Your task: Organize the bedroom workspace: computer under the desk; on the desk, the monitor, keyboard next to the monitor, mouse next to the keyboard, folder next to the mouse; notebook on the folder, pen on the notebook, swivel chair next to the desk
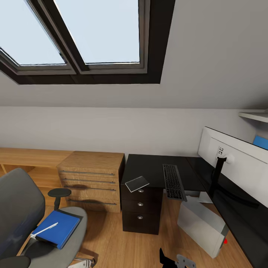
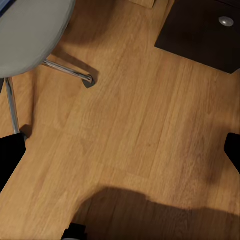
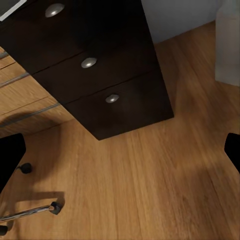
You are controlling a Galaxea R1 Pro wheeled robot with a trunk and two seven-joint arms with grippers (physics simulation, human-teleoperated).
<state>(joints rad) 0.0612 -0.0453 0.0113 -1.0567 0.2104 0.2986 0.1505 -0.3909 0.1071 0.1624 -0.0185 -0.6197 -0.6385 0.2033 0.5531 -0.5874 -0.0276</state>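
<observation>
Blue folder: I see it on the swivel chair seat, pen across it.
Keyboard: on the desk, overhanging its front edge.
Monitor: on the desk's right wing.
Computer: on the floor by the desk.
Left and right grippers: spread wide over wood floor.

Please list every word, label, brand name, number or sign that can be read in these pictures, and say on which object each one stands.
There is no readable text in any view.
keyboard: the keys show as a fine pale pattern, too small to read.
monitor: a small panel of dark marks on its white back, too small to read.
computer: only a red light, no lettering.
folder: plain blue cover, no label visible.
</observation>
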